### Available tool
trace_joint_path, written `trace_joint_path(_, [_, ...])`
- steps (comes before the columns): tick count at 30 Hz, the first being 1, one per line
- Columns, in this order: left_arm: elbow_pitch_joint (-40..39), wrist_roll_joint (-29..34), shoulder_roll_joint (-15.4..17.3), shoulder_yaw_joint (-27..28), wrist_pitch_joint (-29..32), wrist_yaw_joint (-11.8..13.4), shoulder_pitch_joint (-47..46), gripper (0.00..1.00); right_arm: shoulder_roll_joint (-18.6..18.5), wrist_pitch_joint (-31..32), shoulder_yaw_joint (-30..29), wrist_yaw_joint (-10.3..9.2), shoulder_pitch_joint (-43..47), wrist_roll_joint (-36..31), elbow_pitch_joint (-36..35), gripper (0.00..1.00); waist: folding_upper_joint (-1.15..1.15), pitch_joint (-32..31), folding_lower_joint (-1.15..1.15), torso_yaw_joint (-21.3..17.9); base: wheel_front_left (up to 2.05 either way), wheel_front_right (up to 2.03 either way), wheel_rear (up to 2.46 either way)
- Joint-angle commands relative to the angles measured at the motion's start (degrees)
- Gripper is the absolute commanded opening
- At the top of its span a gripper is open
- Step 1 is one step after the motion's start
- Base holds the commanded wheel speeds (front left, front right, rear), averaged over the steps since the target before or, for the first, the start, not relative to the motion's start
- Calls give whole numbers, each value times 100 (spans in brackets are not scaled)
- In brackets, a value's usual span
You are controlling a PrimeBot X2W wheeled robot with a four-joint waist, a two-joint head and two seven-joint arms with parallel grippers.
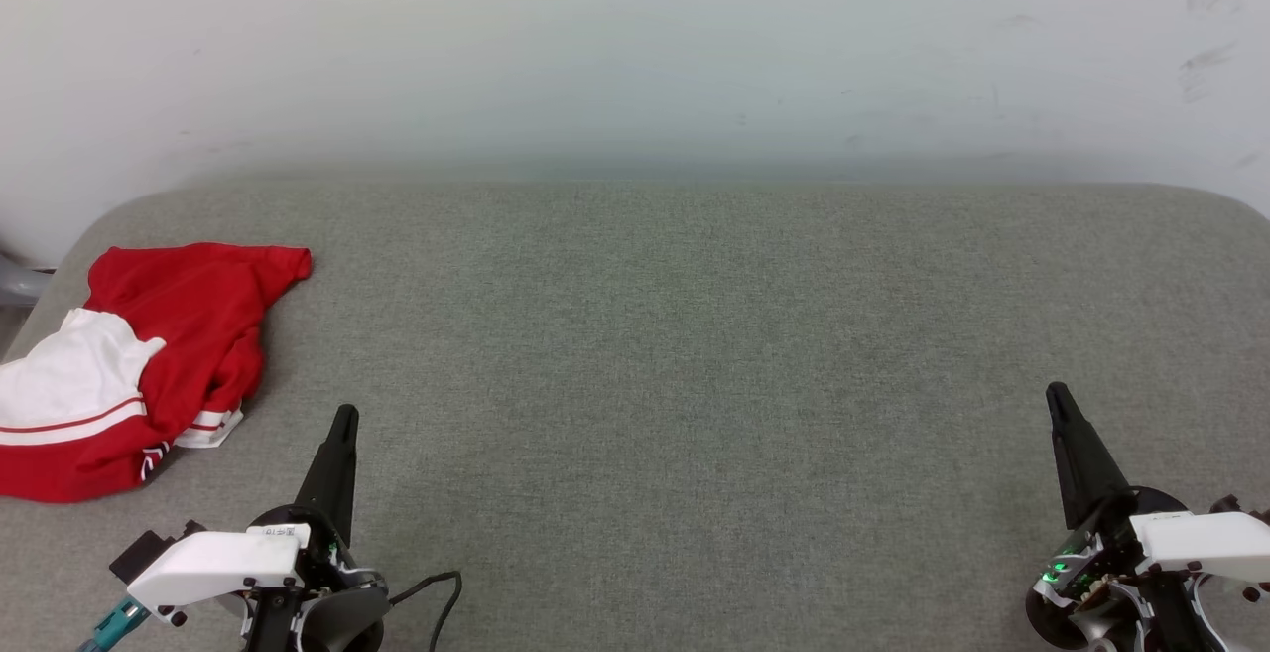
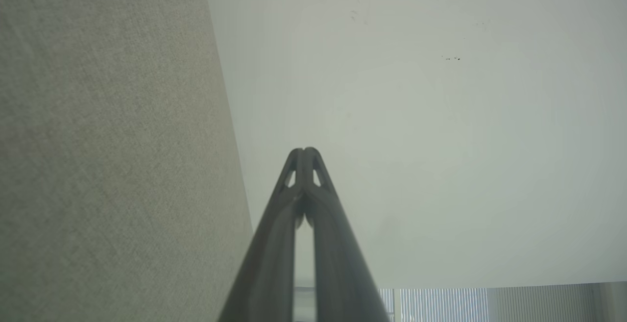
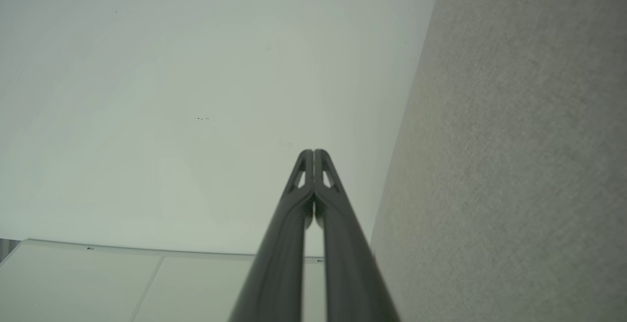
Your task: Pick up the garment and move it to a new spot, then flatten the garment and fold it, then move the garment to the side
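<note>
Head view, left to right. The garment (image 1: 149, 354) is a crumpled heap at the middle left of the frame, on the left end of the grey desk (image 1: 695, 354). I see the red body on top and a white sleeve with a red stripe toward the left edge, where the cloth runs out of frame. There's a bit of striped trim at the heap's lower right. It's not flat and not folded.

The left tool (image 1: 344, 416) is at lower left, fingers pointing up the frame and pressed together, nothing in it. Its tip is near the garment's lower right corner but not touching. A black cable (image 1: 437, 592) loops beside its wrist at the bottom edge.

The middle of the desk is bare grey fabric, with a pale scuffed wall (image 1: 635, 47) across the top.

The right tool (image 1: 1058, 394) is at lower right, also closed and empty, well apart from the garment. There's a green light (image 1: 1060, 566) on its wrist.

Left wrist view: the left tool (image 2: 304, 151) is at bottom center with the tips meeting. The desk (image 2: 98, 140) fills the left side and the wall (image 2: 416, 116) the right.

Right wrist view: the right tool (image 3: 313, 151) has its tips meeting too. The wall (image 3: 171, 91) is on the left and the desk (image 3: 514, 140) on the right.
</note>
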Motion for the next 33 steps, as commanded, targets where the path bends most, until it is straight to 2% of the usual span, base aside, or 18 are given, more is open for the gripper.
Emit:
trace_joint_path(1, [-2,11,-8,16,17,-14,-41,0,19,9,-3,-4,-70,-31,6,0,0,0,0,0,0,0,0])
trace_joint_path(25, [-2,10,-8,14,14,-14,-40,0,19,6,1,-4,-70,-28,6,0,0,0,0,0,0,0,0])
trace_joint_path(26, [-2,9,-8,15,14,-15,-40,100,19,6,1,-4,-70,-28,6,100,0,0,0,0,0,0,0])
trace_joint_path(33, [158,20,-20,-47,-74,3,189,100,5,-71,42,-1,205,-14,190,100,0,2,0,1,0,0,0])
